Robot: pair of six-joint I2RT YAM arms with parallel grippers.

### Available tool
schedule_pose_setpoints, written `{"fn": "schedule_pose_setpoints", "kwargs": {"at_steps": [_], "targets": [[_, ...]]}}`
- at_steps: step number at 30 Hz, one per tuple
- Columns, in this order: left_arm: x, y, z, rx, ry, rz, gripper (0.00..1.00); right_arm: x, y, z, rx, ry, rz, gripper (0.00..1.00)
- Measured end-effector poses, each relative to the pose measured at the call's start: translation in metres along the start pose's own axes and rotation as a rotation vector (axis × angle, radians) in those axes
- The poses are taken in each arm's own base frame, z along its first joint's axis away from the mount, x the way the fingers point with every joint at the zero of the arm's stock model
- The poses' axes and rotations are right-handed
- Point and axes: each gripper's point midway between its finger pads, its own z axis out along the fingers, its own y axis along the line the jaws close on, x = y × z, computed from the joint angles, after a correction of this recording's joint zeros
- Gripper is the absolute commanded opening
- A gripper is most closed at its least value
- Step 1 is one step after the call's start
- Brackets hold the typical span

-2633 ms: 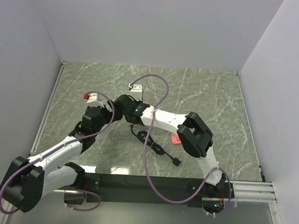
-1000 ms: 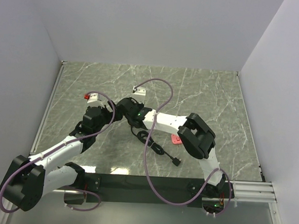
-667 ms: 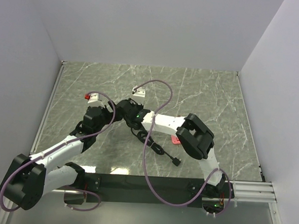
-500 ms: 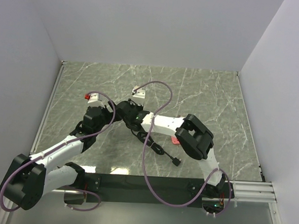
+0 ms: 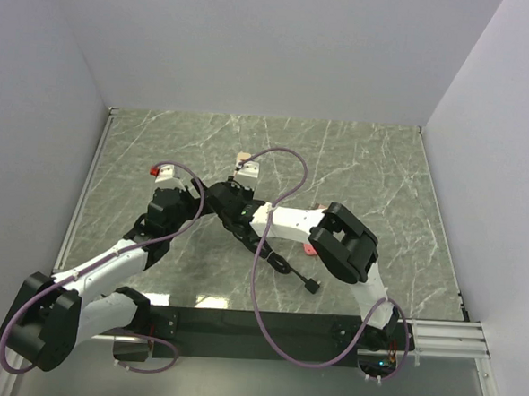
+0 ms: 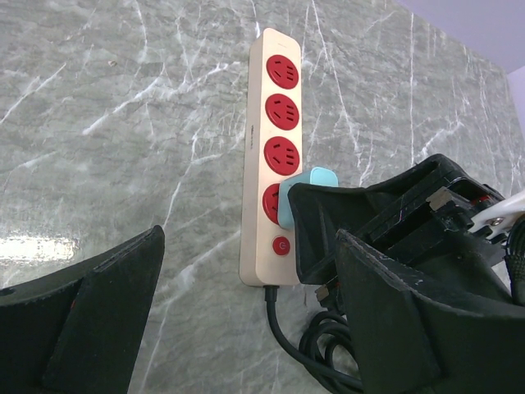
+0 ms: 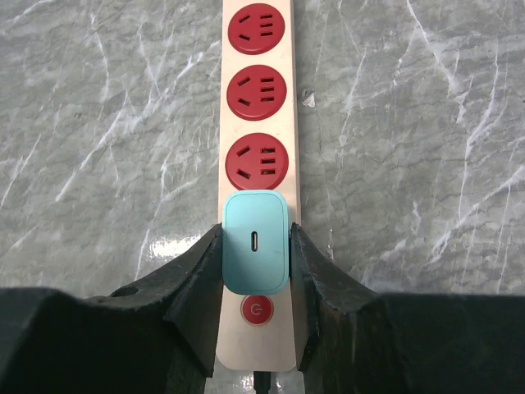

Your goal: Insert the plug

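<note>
Near the left edge of the counter we saw a small red item (image 5: 152,170), too small for us to name. The left tool (image 6: 250,234) hung above the left-centre of the counter with its fingers spread wide and nothing between them. Past it, on the marbled counter (image 7: 426,123), lay a beige power strip (image 7: 256,135) with a row of red sockets and a red switch button (image 7: 255,309) at its cord end. The task's thing, a teal plug (image 6: 305,187) with a small slot in its back, sat over the socket next to that button, leaving the other three sockets uncovered. We could not tell whether it was pressed fully home. The right tool (image 7: 254,250) gripped the plug, one finger against each of its sides. A black cord (image 6: 283,341) left the strip's end and trailed towards the near edge. Further right, a pink item (image 5: 311,248) lay half hidden under the right arm.
</note>
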Motion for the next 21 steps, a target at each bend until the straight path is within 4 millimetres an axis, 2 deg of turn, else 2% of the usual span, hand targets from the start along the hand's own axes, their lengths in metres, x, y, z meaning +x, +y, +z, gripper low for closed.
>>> {"fn": "schedule_pose_setpoints", "kwargs": {"at_steps": [5, 7, 11, 12, 14, 15, 17, 19, 21], "targets": [[0.001, 0.002, 0.001, -0.010, 0.002, 0.007, 0.92, -0.003, 0.001, -0.001, -0.013, 0.009, -0.015, 0.01], [0.004, 0.004, 0.002, -0.017, 0.010, 0.010, 0.92, -0.011, 0.004, -0.005, -0.033, 0.011, -0.007, 0.10], [0.007, 0.006, 0.003, -0.025, 0.020, 0.013, 0.93, -0.015, 0.003, -0.007, -0.068, 0.034, -0.007, 0.30], [0.007, 0.007, 0.003, -0.025, 0.020, 0.013, 0.93, -0.016, 0.003, -0.007, -0.077, 0.040, -0.011, 0.40], [0.007, 0.007, 0.003, -0.027, 0.019, 0.013, 0.93, -0.018, 0.004, -0.008, -0.091, 0.051, -0.017, 0.48], [0.007, 0.008, 0.003, -0.030, 0.019, 0.014, 0.94, -0.017, 0.005, -0.009, -0.105, 0.060, -0.023, 0.59], [0.006, 0.009, 0.002, -0.036, 0.017, 0.014, 0.94, 0.005, 0.008, -0.016, -0.156, 0.145, -0.075, 0.70], [0.004, 0.010, 0.001, -0.046, 0.009, 0.017, 0.94, 0.033, 0.002, -0.026, -0.178, 0.222, -0.149, 0.75], [0.002, 0.014, 0.001, -0.061, 0.001, 0.018, 0.94, 0.048, -0.003, -0.032, -0.192, 0.264, -0.211, 0.82]]}}
